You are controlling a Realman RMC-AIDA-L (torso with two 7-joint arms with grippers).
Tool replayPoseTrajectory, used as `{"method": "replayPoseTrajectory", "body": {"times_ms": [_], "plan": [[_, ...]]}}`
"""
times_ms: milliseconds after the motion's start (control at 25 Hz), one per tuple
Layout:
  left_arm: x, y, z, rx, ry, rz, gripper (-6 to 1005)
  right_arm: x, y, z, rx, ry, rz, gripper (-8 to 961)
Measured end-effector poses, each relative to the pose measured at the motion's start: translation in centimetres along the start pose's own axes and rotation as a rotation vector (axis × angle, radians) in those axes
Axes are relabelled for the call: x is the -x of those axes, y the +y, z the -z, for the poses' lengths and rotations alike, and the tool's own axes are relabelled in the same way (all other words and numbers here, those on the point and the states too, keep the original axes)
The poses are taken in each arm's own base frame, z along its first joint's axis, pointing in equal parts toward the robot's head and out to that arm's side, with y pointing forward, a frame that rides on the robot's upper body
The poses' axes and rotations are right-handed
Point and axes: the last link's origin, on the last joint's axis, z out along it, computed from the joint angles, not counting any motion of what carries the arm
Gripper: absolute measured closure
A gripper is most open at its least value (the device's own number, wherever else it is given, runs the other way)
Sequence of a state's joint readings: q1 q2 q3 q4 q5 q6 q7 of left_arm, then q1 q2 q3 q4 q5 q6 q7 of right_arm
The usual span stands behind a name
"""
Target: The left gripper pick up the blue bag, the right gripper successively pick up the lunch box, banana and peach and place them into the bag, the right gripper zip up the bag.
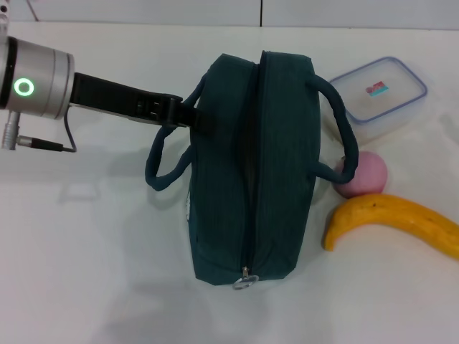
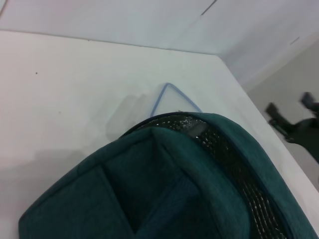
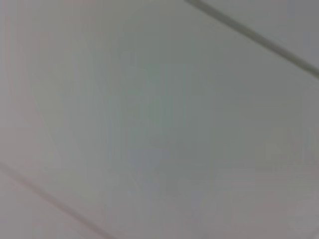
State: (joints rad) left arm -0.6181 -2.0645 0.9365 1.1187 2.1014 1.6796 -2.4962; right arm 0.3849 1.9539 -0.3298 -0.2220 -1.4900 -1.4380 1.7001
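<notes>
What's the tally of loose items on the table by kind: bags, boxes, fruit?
Bags: 1, the blue bag, with the left hand at its left handle.
Boxes: 1, the lunch box.
Fruit: 2, the peach and the banana.
Total: 4.

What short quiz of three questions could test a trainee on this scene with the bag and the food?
1. True or false: the lunch box is already inside the blue bag.
2. Which item touches the table nearest the bag's right handle? A) the peach B) the banana C) a cup
3. Fill in: the left gripper is at the bag's ____ handle.

Key:
1. False; it lies on the table beside the bag.
2. A
3. Left; the right gripper is not in the head view.
</notes>
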Motion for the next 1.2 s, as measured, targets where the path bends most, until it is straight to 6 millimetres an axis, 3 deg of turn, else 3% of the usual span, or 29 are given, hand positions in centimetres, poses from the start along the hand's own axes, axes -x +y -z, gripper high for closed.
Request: {"method": "replayPoseTrajectory", "body": {"times_ms": [360, 680, 1200], "plan": [[0.3, 0.2, -0.5, 0.015, -0.004, -0.057, 955, -0.2, -1.9, -4.8, -0.196, 0.106, 0.027, 101], [0.4, 0.5, -0.6, 0.037, 0.006, -0.092, 954, -3.1, -1.5, -8.9, -0.254, 0.169, 0.081, 102], [1.2, 0.1, -0.3, 0.036, 0.011, -0.132, 952, -5.1, -0.3, -11.5, -0.236, 0.203, 0.057, 103]]}}
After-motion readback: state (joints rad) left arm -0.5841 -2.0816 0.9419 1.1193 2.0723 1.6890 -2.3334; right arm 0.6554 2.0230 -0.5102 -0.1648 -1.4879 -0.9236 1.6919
